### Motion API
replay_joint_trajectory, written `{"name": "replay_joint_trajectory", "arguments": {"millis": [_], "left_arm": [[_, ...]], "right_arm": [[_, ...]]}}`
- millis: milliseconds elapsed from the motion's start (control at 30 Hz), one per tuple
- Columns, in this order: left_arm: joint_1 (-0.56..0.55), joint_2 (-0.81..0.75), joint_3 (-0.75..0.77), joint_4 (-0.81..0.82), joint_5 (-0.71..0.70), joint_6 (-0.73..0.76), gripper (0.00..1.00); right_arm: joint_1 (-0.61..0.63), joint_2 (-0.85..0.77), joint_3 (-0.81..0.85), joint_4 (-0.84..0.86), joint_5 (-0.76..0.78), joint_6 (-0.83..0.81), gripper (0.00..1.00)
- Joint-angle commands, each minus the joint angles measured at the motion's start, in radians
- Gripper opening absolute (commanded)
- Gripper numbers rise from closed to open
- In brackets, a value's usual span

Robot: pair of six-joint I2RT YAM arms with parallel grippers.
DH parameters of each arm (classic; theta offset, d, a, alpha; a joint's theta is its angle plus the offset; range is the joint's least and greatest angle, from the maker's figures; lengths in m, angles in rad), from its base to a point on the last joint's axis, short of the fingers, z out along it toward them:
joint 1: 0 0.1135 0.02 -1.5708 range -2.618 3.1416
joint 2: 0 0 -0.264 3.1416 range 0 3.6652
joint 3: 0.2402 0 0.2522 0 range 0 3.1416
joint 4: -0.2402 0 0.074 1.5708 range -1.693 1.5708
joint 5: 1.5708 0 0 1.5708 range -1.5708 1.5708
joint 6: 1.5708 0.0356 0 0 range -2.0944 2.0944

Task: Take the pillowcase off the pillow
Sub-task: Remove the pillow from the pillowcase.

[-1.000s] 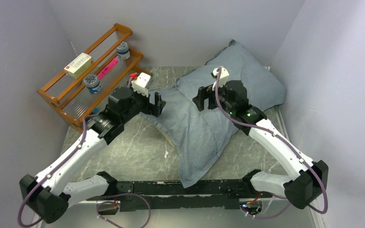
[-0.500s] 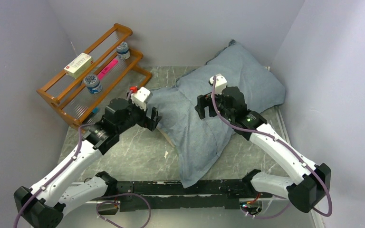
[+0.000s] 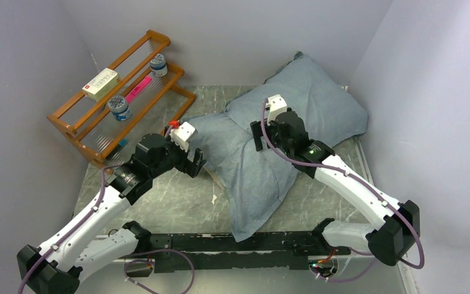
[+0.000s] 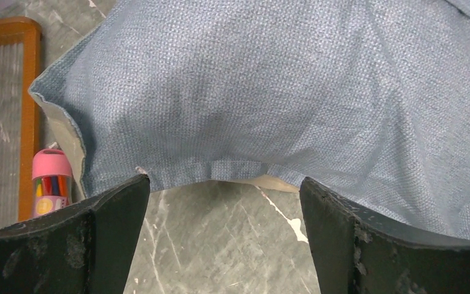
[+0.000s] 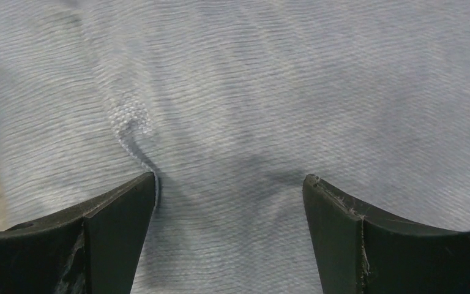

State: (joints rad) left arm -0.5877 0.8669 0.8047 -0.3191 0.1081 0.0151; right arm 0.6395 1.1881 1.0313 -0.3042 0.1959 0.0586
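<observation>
The slate-blue pillowcase (image 3: 263, 159) lies diagonally from the back right corner to the near rail. Its plump back part (image 3: 318, 101) bulges; the pillow is hidden inside it. My left gripper (image 3: 194, 164) is open just off the cloth's left hem. In the left wrist view that hem (image 4: 232, 166) lies just beyond the gripper (image 4: 223, 187), with bare table between the fingers and a beige inner face (image 4: 281, 182) peeking under it. My right gripper (image 3: 258, 136) is open low over the middle of the pillowcase (image 5: 232, 92), with nothing between its fingers (image 5: 128, 202).
A wooden rack (image 3: 73, 122) stands at the back left with a box (image 3: 100, 84), two jars (image 3: 120, 108) and a pink item (image 3: 138, 89). A pink pen pot (image 4: 51, 184) lies beside the rack's frame. Walls close in on the left, back and right. A black rail (image 3: 232, 242) runs along the near edge.
My left gripper has pulled back toward me and lower, coming off the cloth's left edge. My right gripper has shifted a little left and nearer over the cloth, its jaws slightly wider.
</observation>
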Motion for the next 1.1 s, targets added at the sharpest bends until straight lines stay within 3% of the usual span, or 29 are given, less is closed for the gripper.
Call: {"name": "replay_joint_trajectory", "arguments": {"millis": [0,267,600,700,867,1067], "left_arm": [[0.006,-0.005,-0.005,0.049,0.068,-0.007,0.97],[0.006,0.043,0.028,0.049,0.119,-0.085,0.92],[-0.05,0.119,0.095,0.109,0.11,-0.198,0.89],[-0.086,0.168,0.119,0.129,0.072,-0.222,0.89],[-0.126,0.244,0.166,0.169,0.017,-0.263,0.89],[-0.169,0.295,0.219,0.2,-0.002,-0.287,0.88]], "right_arm": [[-0.004,-0.019,0.029,-0.022,0.254,-0.015,0.91],[-0.005,-0.13,-0.072,0.091,0.309,0.024,0.91],[-0.004,-0.149,-0.128,0.179,-0.086,0.006,0.91],[-0.004,-0.129,-0.13,0.224,-0.129,0.018,0.91],[-0.004,-0.045,-0.074,0.251,-0.072,0.005,0.92],[-0.006,-0.038,-0.142,0.3,0.188,0.037,0.92]]}}
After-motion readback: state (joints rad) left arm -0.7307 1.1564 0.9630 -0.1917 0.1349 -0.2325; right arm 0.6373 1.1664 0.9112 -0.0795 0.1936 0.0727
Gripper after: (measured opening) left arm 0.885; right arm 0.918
